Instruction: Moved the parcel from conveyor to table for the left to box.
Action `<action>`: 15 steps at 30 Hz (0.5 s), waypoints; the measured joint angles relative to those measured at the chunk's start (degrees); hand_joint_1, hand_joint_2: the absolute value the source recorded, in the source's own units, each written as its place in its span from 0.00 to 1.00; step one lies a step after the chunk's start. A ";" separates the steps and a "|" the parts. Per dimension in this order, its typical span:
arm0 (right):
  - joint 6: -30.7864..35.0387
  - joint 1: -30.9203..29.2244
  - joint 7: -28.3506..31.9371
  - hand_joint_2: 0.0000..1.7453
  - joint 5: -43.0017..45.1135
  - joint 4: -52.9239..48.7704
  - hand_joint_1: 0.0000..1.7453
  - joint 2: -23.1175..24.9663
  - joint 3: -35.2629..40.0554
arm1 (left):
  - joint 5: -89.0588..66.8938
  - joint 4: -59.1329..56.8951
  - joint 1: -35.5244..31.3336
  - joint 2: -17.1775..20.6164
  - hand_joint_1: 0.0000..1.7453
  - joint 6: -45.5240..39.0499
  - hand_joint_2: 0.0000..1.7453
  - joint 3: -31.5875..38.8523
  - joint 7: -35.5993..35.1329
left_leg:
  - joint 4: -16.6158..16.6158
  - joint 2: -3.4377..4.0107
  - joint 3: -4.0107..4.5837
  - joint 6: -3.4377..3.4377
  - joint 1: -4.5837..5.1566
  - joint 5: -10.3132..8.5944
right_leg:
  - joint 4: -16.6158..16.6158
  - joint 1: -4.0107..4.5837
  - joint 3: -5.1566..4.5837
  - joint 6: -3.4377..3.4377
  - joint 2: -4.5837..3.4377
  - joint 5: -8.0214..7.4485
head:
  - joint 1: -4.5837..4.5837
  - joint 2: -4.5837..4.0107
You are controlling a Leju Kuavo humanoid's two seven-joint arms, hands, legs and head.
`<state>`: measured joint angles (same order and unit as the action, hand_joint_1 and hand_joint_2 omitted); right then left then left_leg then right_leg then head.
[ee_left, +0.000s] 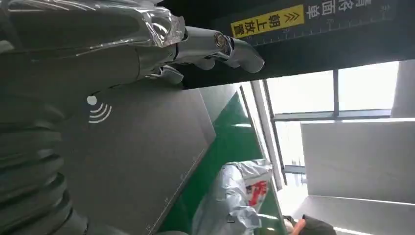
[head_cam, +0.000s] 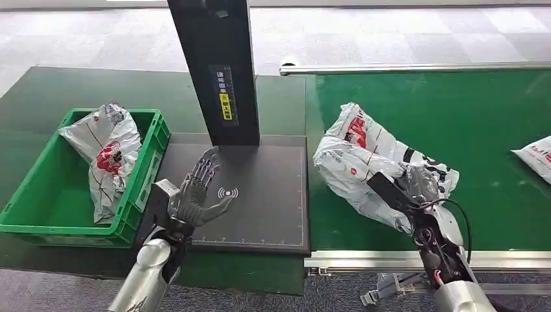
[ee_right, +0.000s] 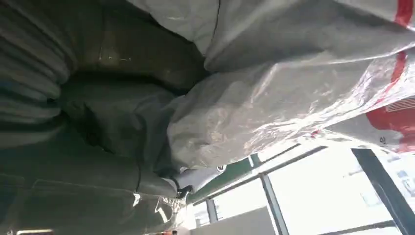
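A crumpled white-grey plastic parcel [head_cam: 354, 153] with red print lies on the green conveyor [head_cam: 481, 130], close to its left end. My right hand [head_cam: 419, 185] grips the parcel's near right side, fingers wrapped into the plastic. In the right wrist view the parcel [ee_right: 293, 88] presses against the palm of the right hand [ee_right: 98, 122]. My left hand [head_cam: 198, 192] hovers over the dark scanner pad [head_cam: 273, 208] with fingers spread and nothing in it. The left wrist view shows the left hand [ee_left: 147, 44] above the pad [ee_left: 137, 161], with the parcel [ee_left: 235, 200] beyond it.
A green crate [head_cam: 39, 208] at the left holds another white parcel [head_cam: 107, 156]. A black scanner post [head_cam: 217, 71] rises behind the pad. A further parcel [head_cam: 536, 156] lies at the conveyor's right edge. The conveyor's metal rail [head_cam: 390, 260] runs along the front.
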<state>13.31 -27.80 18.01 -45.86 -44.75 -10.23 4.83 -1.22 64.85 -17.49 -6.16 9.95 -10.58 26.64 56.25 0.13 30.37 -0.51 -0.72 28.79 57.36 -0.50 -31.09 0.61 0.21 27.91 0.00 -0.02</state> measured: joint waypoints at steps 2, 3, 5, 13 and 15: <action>0.17 1.74 1.22 1.00 1.36 -3.06 1.00 0.09 -0.28 | 0.07 0.00 -0.09 0.00 0.00 -0.15 1.00 0.00 0.48 | 0.00 0.01 0.00 0.00 0.00 0.00 | 0.00 0.00 0.00 0.00 0.00 0.00 | 0.00 0.00; 0.53 2.74 1.80 1.00 2.02 -4.65 1.00 0.17 -0.44 | 0.20 -0.02 -0.19 0.00 0.00 -0.15 1.00 0.00 0.66 | 0.00 -0.01 0.00 0.00 0.00 0.00 | 0.00 0.00 0.00 0.00 0.00 0.00 | 0.00 0.02; 2.26 4.41 3.30 1.00 3.15 -8.11 1.00 0.50 -0.66 | 0.46 -0.20 -0.50 0.00 0.00 -0.33 1.00 0.00 1.15 | 0.00 -0.01 0.01 0.00 0.00 0.00 | 0.00 0.00 0.00 0.00 0.00 0.00 | -0.02 0.00; 19.20 10.35 17.84 1.00 19.21 -23.49 1.00 3.26 -3.96 | -5.03 0.39 -1.64 -0.11 0.00 -12.00 1.00 -0.24 3.83 | 0.00 0.01 0.00 0.00 0.00 0.00 | 0.00 0.00 -0.03 0.00 -0.01 0.00 | 0.00 0.00; 20.42 11.92 19.35 1.00 21.91 -27.95 1.00 3.93 -4.88 | -5.49 1.16 -1.69 -0.11 0.00 -13.12 1.00 -0.52 4.00 | 0.00 0.02 0.01 0.00 0.00 0.00 | 0.00 0.00 -0.03 0.00 -0.01 0.00 | 0.00 0.00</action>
<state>33.73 -15.87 37.36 -23.95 -72.70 -6.29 -0.04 -6.71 66.01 -19.18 -6.27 -3.17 -11.10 30.64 56.24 0.15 30.38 -0.51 -0.72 28.79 57.36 -0.50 -31.12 0.60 0.20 27.92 0.00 -0.02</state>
